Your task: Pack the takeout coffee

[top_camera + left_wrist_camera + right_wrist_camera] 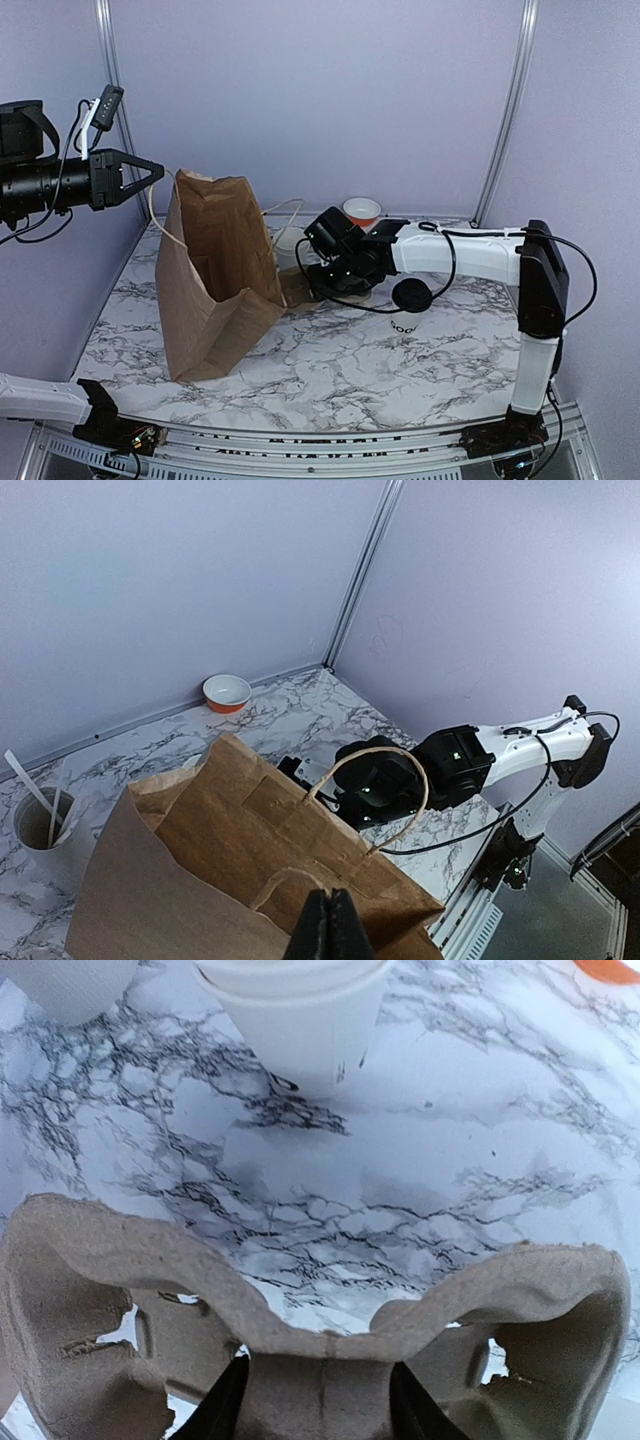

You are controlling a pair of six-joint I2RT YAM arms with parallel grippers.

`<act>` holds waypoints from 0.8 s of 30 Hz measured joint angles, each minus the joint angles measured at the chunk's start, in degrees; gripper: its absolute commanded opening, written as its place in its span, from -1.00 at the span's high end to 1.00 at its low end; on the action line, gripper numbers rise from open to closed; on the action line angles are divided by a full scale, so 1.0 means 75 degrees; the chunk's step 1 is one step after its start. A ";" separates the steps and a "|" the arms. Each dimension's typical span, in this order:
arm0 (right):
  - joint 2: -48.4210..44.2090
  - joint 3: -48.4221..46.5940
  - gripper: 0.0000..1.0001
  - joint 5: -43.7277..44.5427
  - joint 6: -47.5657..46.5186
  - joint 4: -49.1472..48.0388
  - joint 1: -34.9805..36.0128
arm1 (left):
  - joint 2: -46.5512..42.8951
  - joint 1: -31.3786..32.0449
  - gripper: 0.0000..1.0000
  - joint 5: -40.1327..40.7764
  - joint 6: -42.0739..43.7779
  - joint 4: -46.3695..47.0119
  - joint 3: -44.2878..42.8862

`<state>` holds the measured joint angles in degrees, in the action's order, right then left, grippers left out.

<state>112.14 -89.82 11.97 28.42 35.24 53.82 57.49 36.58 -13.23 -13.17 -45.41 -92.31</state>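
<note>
Top external view showed the coffee (412, 295) standing on the right half of the table (400, 370), about halfway between the near and far edges. Its black lid was on, and dark letters were visible on its white side. It stood just in front of the right forearm, apart from both grippers and well apart from the bag (215, 270). The bag was upright and open on the left half of the table. The left gripper (328, 925) was raised above the left edge, and its fingers were pressed fully together on the near handle (283, 873) of the bag. The right gripper (318, 1400) was low near the middle of the table, just right of the bag. Its jaws were partly closed and gripped the middle wall of a carrier (100, 1290) made of grey pulp, one finger on each side. Beyond the carrier stood a stack of white cups (300, 1010). An orange bowl (361, 210) was at the far edge near the right corner. In the left wrist view a holder (45, 825) with stirrers stood left of the bag.
</note>
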 measured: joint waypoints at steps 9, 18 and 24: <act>-0.0624 -0.0729 0.17 0.0583 -0.0341 0.0119 0.0087 | -0.0099 -0.0017 1.00 -0.0195 0.0484 -0.0271 -0.0242; -0.1090 -0.1303 0.18 0.1338 -0.0606 0.0632 -0.0321 | 0.0047 -0.0020 1.00 -0.0577 0.0615 -0.0341 -0.0230; -0.1786 -0.1323 0.17 0.1556 -0.1000 0.0766 -0.1157 | 0.0358 -0.0020 1.00 -0.1029 0.0600 -0.0286 -0.0227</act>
<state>98.74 -99.74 23.64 20.93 40.99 45.15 60.18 36.42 -20.95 -8.67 -47.55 -94.02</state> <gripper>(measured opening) 0.412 0.008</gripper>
